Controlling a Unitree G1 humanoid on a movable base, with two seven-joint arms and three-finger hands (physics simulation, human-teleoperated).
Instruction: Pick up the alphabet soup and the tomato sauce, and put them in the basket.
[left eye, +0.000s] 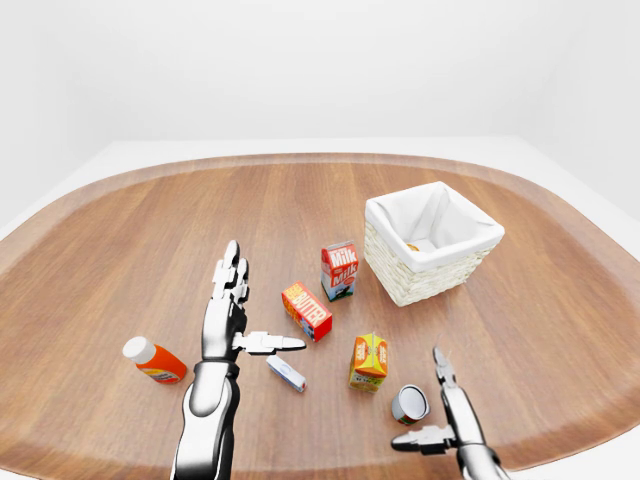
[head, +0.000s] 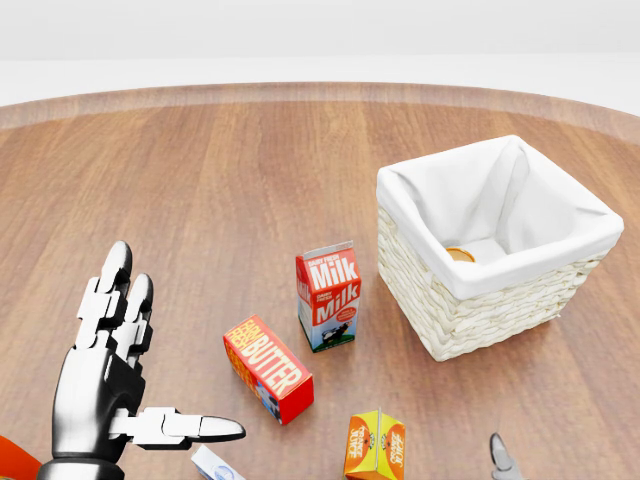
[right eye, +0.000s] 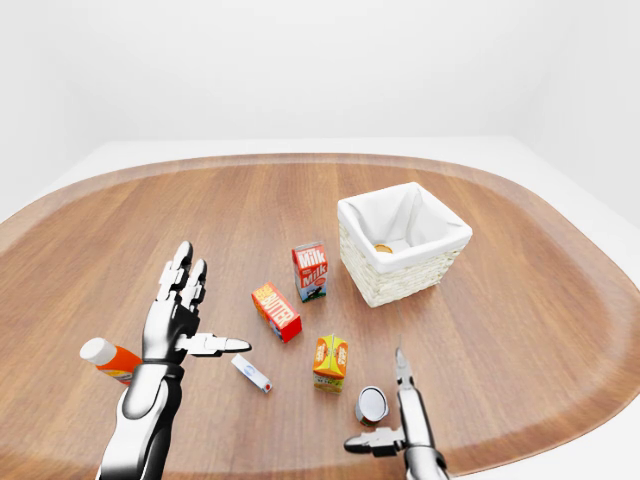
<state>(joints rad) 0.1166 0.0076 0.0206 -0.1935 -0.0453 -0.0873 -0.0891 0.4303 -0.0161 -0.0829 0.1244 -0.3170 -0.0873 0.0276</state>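
Note:
A white-lined wicker basket (head: 480, 320) stands right of centre in the head view. Down in its corner shows the gold lid of one can (head: 460, 255); its label is hidden. A second can (left eye: 410, 403) lies on its side near the table's bottom edge, its grey end toward me and its label unreadable. My right hand (left eye: 428, 415) is open just right of that can, with a finger up beside it and the thumb below it, apart from it. My left hand (left eye: 250, 315) is raised and open with its fingers spread, holding nothing.
Left of the basket stand a milk carton (head: 328, 295), a red butter box (head: 267, 367) and an orange juice carton (head: 375, 445). A small white and blue box (left eye: 286, 373) and an orange bottle with a white cap (left eye: 153, 360) lie near my left arm. The round table's rim curves close below.

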